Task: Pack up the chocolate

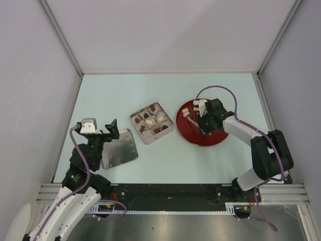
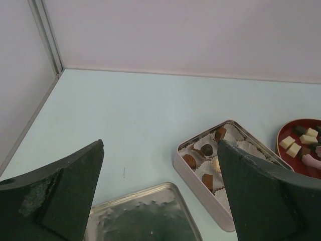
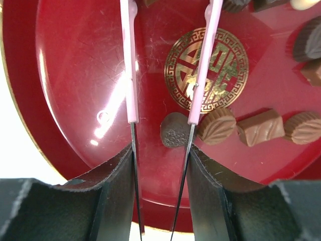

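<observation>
**Right arm holds tweezers over the plate; the chocolate lies close by**

In the top view, we see the right gripper (image 1: 204, 123) low above the red plate (image 1: 190, 136). The unpacked chocolate (image 1: 186, 113) is on this plate, and some cream pieces lie beside the gripper on the side toward the square tin (image 1: 161, 135). The tin already has pieces in several of its paper cups. It stands to the left of this gripper, near the plate but apart from it. The left gripper (image 1: 105, 134) hangs well apart from the plate, above the lid (image 1: 120, 149), so the right arm is clearly the nearer one.

In the left wrist view, the jaws are spread wide and nothing is between them. The tin is ahead and to the right, and the lid is just below.

In the right wrist view, the pads are clamped on pink tweezers (image 3: 130, 75). The two arms of the tweezers run forward over the plate until the upper edge cuts them off, while the thin metal tips run back past the pads toward the lower edge. A dark round piece (image 3: 173, 131) lies just ahead of the pads, between the arms and partly under the right one. A row of brown pieces continues from it to the right. Among them, the bar-shaped piece (image 3: 261, 128) has its long axis across the direction of the tweezers. We judge that the tips must go forward and to the right to take one piece. The pieces in this row lie close together, so a neighbour may be pushed.
</observation>
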Available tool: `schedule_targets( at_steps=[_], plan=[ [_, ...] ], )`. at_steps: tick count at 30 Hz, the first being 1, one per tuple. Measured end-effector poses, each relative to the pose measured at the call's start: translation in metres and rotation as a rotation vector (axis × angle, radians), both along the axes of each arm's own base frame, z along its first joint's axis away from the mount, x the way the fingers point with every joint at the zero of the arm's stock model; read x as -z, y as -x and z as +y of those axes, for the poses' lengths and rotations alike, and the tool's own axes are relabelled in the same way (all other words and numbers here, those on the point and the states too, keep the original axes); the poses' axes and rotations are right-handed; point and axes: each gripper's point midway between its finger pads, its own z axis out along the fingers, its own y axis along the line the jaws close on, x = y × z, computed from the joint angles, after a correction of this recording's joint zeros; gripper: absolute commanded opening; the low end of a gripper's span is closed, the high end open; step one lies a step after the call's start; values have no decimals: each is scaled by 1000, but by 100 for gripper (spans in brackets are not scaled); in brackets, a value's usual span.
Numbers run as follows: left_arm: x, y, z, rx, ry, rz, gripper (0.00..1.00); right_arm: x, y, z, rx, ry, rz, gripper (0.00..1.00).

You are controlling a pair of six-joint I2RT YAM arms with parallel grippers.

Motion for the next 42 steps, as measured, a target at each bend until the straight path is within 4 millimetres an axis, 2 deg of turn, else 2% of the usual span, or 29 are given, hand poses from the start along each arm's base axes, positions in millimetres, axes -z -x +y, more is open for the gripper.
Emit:
schedule_targets(
  at_steps=[6, 15, 21, 25, 30, 34, 37, 42],
  plan=[
    [1, 0, 0, 0, -1, 2, 100, 14, 2, 1, -33, 10, 38, 45],
    [1, -1, 0, 0, -3, 6, 100, 13, -6, 6, -59, 4, 27, 43],
    [1, -1, -1, 0, -3, 6, 100, 12, -11, 8, -63, 1, 21, 37],
    [1, -1, 0, 0, -3, 6, 100, 10, -13, 9, -64, 0, 16, 29],
    [1, -1, 0, 0, -3, 6, 100, 9, -8, 9, -64, 4, 32, 20],
    [1, -1, -1, 0, -3, 6, 100, 0, -1, 10, -63, 4, 30, 16],
    [1, -1, -1, 0, -3, 6, 100, -16, 1, 14, -57, -2, -7, 12],
    [2, -1, -1, 0, -4, 8, 100, -43, 4, 20, -42, -10, -83, 12]
  ],
)
